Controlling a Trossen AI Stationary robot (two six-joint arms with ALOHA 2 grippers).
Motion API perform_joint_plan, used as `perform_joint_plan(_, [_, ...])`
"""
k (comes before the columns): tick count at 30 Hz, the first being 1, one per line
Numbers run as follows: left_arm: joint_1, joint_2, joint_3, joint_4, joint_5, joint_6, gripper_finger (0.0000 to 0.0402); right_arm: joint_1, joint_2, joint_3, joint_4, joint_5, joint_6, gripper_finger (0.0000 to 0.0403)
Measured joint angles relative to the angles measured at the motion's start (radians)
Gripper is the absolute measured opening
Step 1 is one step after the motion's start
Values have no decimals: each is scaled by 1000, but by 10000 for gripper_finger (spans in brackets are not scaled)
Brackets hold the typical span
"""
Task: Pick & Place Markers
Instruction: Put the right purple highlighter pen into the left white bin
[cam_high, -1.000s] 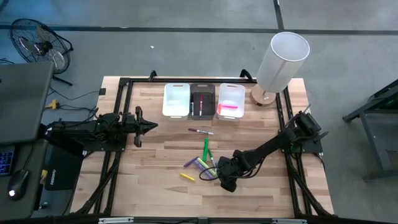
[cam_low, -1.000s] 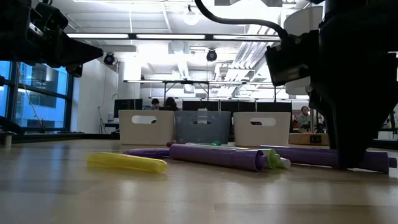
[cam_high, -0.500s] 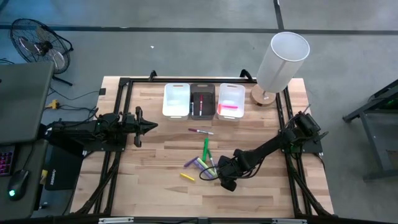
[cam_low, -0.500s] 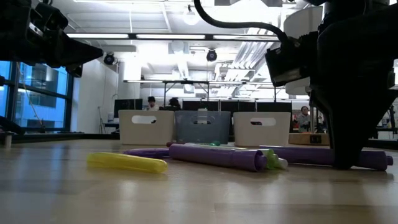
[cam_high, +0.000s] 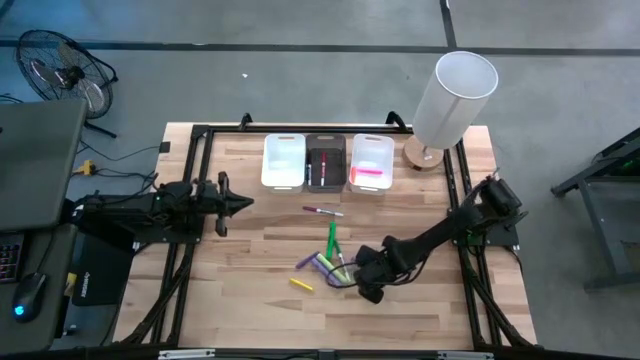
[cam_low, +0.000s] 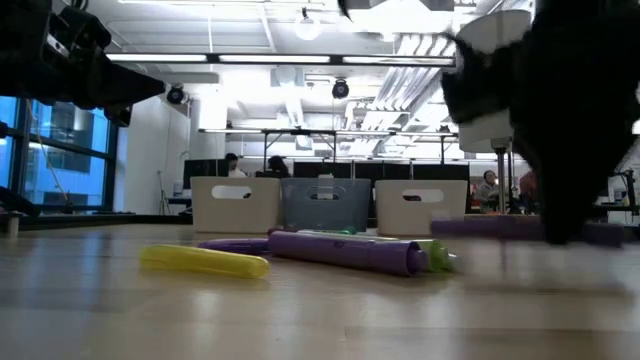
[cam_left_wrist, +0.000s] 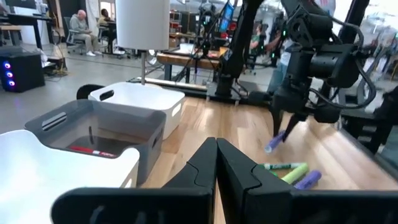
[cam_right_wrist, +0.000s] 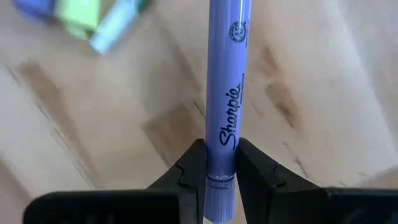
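With its fingers clamped on a purple marker (cam_right_wrist: 224, 93), the right gripper (cam_high: 366, 287) sits just off the loose pile of markers (cam_high: 328, 262) near the middle of the surface (cam_high: 250, 300), so the step in hand looks like the pick: the pen appears lifted clear of the wood in the left wrist view. Next it would need carrying to the far edge, where a white bin (cam_high: 283, 161), a dark bin (cam_high: 325, 163) and a second white bin (cam_high: 371, 163) stand in a row, and releasing over whichever bin suits it. A yellow marker (cam_low: 204, 261) and another purple one (cam_low: 345, 250) remain to be collected. The left gripper (cam_left_wrist: 216, 163), fingers together, waits by the left edge. A white lamp (cam_high: 453, 97) stands at the far right corner; beyond lies an open workshop with people seated at desks
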Motion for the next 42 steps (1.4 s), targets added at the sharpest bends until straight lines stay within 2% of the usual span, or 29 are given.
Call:
perform_joint_plan(5, [0, 0, 1, 8, 13, -55, 19, -5, -42, 2, 11, 50, 5, 55])
perform_joint_plan(9, [0, 0, 2, 19, 3, -121, 81, -22, -65, 4, 56, 94, -13, 55])
perform_joint_plan(13, [0, 3, 4, 106, -8, -183, 152, -66, -78, 4, 163, 146, -82, 55])
perform_joint_plan(17, [0, 37, 6, 207, -31, -206, 194, -135, -79, 5, 326, 155, -192, 55])
perform_joint_plan(23, [0, 151, 13, 338, -34, -262, 201, -249, -79, 5, 598, 139, -380, 55])
perform_joint_plan(27, [0, 273, 85, 360, -34, -266, 201, -311, -79, 7, 712, 109, -472, 55])
perform_joint_plan(37, [0, 545, 285, 373, -37, -256, 201, -426, -81, 7, 969, 17, -537, 55])
perform_joint_plan(42, [0, 638, 349, 384, -37, -254, 202, -459, -81, 25, 1007, -16, -582, 55])
